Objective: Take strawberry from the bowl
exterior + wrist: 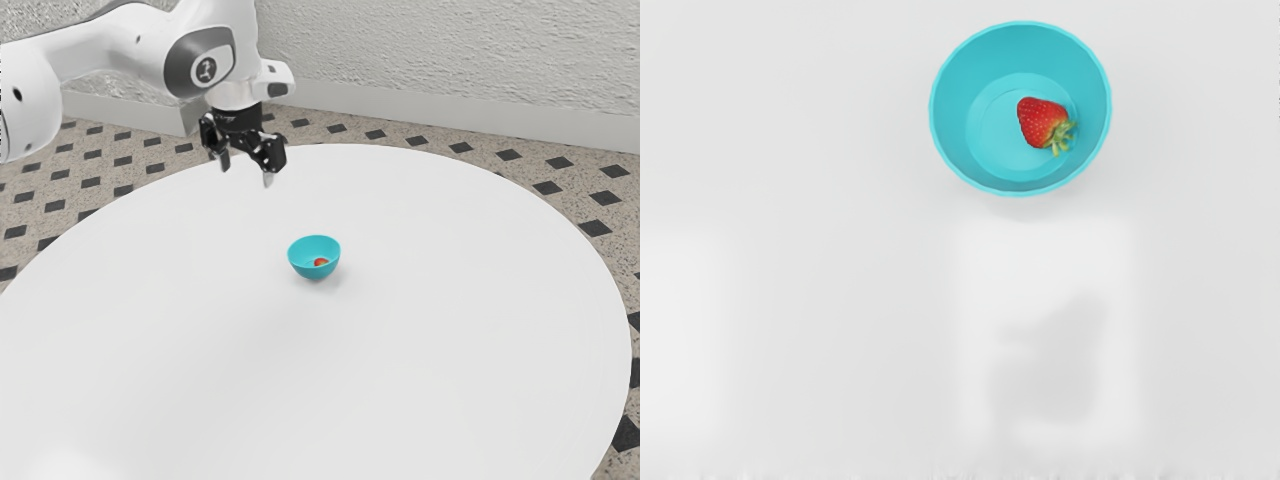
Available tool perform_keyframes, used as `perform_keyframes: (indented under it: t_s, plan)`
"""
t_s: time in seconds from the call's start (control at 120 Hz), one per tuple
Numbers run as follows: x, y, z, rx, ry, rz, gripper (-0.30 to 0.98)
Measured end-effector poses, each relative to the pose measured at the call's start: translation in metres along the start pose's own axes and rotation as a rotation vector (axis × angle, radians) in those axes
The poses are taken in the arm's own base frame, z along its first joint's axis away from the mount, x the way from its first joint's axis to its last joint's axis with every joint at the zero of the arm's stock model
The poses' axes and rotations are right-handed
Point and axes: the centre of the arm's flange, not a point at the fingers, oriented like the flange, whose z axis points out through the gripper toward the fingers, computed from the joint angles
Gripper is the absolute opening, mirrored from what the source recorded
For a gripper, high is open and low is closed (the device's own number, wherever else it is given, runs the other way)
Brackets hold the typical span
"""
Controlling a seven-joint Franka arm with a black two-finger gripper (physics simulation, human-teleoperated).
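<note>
1. Your gripper [246, 172] is up in the air above the white desk [450, 350], its fingers spread wide apart with nothing between them.
2. You have the strawberry [1040, 122] inside the turquoise bowl [970, 60], lying on its bottom near the wall, green leaves toward that wall.
3. The bowl stands upright on your desk.

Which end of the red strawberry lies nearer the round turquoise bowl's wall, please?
The green leafy end; the bare red tip lies farther in.
</note>
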Motion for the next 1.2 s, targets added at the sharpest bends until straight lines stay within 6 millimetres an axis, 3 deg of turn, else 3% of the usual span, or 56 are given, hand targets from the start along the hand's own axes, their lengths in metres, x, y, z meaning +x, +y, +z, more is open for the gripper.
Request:
perform_keyframes:
  t_s: [0.075, 0.142, 0.392, 0.483, 0.625, 0.85, 1.2]
  plan:
    - [0.001, 0.002, 0.004, -0.001, -0.022, -0.006, 0.66]
    - [0.006, 0.004, 0.020, -0.004, -0.049, -0.011, 0.67]
    - [0.077, 0.012, 0.122, -0.066, -0.082, -0.048, 0.68]
    - [0.085, 0.015, 0.160, -0.091, -0.112, -0.064, 0.68]
    - [0.089, 0.019, 0.198, -0.112, -0.137, -0.080, 0.53]
    - [0.105, 0.016, 0.235, -0.131, -0.097, -0.113, 0.39]
    - [0.118, 0.019, 0.282, -0.153, -0.052, -0.140, 0.33]
